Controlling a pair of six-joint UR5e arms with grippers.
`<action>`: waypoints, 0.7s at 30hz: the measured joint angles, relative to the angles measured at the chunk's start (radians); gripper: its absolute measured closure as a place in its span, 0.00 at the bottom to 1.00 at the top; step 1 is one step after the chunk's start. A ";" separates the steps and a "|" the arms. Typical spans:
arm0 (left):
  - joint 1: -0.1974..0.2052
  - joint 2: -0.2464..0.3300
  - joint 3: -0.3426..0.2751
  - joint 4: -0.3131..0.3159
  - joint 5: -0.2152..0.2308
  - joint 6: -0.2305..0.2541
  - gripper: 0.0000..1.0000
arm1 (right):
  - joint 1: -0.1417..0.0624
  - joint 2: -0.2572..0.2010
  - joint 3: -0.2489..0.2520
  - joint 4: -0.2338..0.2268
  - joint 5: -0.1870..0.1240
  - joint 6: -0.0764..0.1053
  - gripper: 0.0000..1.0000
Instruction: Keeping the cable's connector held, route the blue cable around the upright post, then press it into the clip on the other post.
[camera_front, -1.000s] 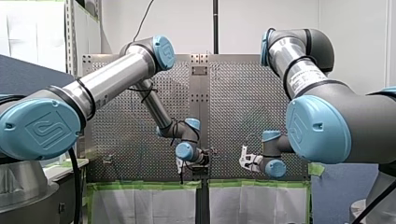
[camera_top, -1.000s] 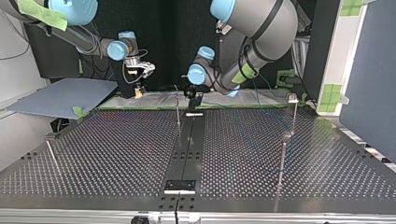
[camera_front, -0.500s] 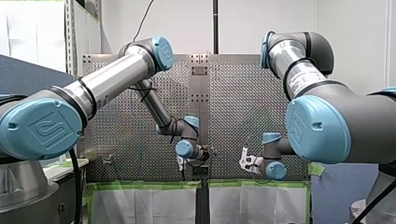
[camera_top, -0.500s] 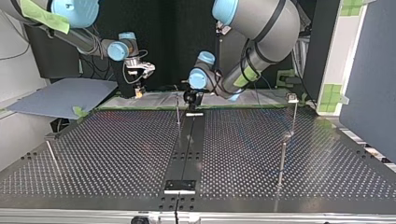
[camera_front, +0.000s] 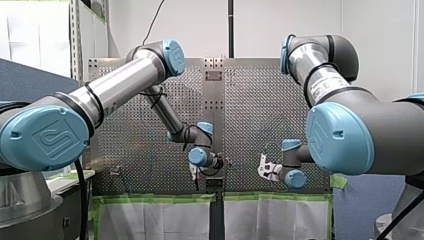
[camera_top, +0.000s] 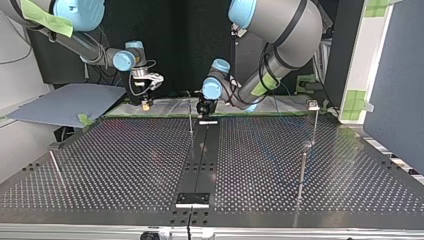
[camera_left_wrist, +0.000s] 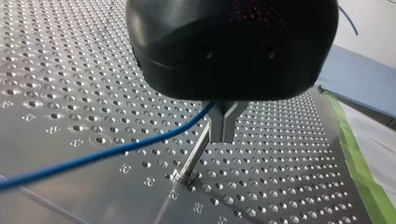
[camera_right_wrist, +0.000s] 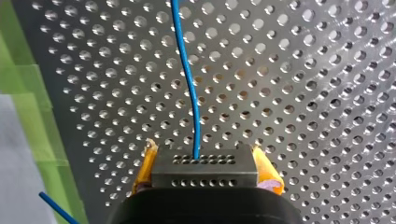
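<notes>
Left wrist view shows the danger: my left claw (camera_left_wrist: 223, 134), pinched narrow on the blue cable (camera_left_wrist: 116, 151) just beside the upright post (camera_left_wrist: 192, 156), may pull too tight, I think, and so slip the cable off the post or drag the connector (camera_right_wrist: 204, 173) loose. This arm points its claw down at the bench (camera_left_wrist: 60, 56); my right claw (camera_right_wrist: 205, 163) hangs low over it, yellow pads (camera_right_wrist: 268, 173) clamped on the connector.

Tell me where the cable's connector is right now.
In the right wrist view, the connector sits clamped between my right end effector's yellow pads, the blue cable running out of it over the perforated table.
</notes>
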 joint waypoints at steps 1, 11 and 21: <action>0.002 0.000 0.000 0.000 0.000 0.000 1.00 | -0.002 0.000 -0.007 0.005 -0.001 0.000 1.00; 0.023 0.001 0.005 -0.006 -0.002 0.003 1.00 | -0.011 0.002 -0.042 0.014 -0.013 0.001 1.00; 0.039 0.001 0.007 0.019 -0.019 0.009 1.00 | -0.021 0.005 -0.079 0.026 -0.030 0.002 1.00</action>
